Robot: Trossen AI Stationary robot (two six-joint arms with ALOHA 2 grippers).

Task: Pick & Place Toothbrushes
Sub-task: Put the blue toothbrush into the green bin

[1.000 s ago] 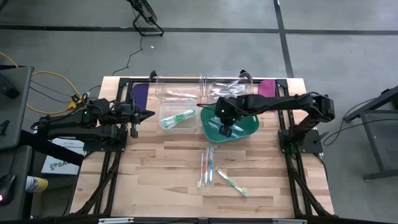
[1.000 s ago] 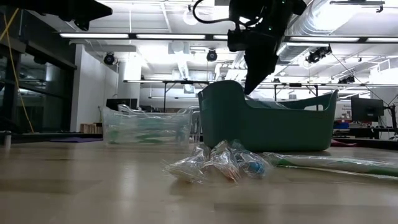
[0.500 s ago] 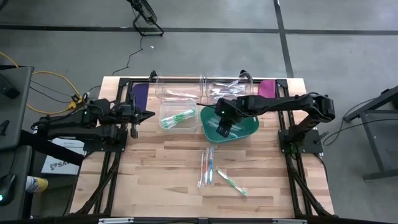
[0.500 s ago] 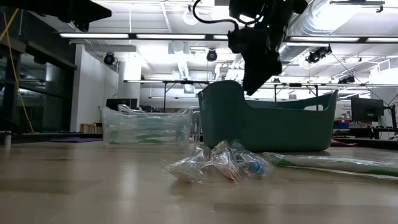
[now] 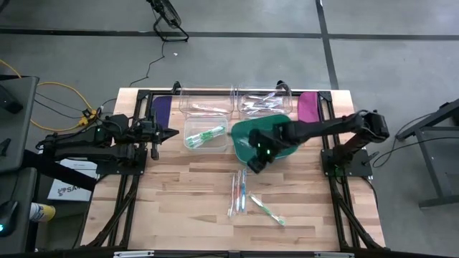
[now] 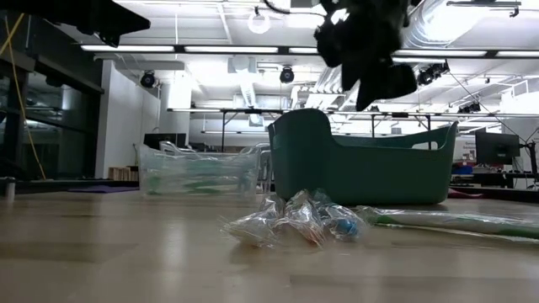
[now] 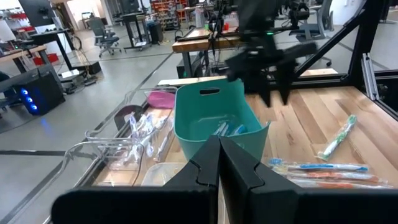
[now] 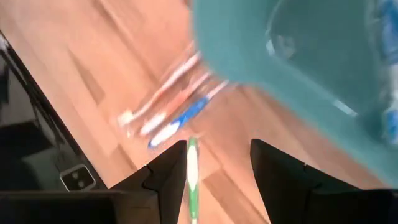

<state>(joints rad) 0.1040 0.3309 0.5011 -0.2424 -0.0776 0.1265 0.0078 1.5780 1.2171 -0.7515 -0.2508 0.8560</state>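
Three wrapped toothbrushes (image 5: 239, 192) lie side by side on the wooden table, with a green one (image 5: 267, 209) next to them. In the right wrist view the blue toothbrush (image 8: 180, 119) and the green one (image 8: 191, 177) show past the fingers. More toothbrushes (image 7: 227, 129) lie inside the teal basket (image 5: 276, 136). My right gripper (image 5: 252, 163) hangs open in the air over the basket's near rim, above the table, with nothing between its fingers (image 8: 168, 180). My left gripper (image 5: 171, 132) is shut and waits at the table's left side.
Clear plastic containers (image 5: 204, 136) (image 5: 204, 106) (image 5: 262, 104) stand left of and behind the basket, some with toothbrushes in them. Purple paddle pieces (image 5: 161, 107) (image 5: 308, 106) lie at the far corners. Bare wood (image 5: 179, 201) lies left of the loose toothbrushes.
My right gripper has opened and swung from over the teal basket toward the table's near edge, past the basket's near rim. The toothbrushes on the table have not moved.
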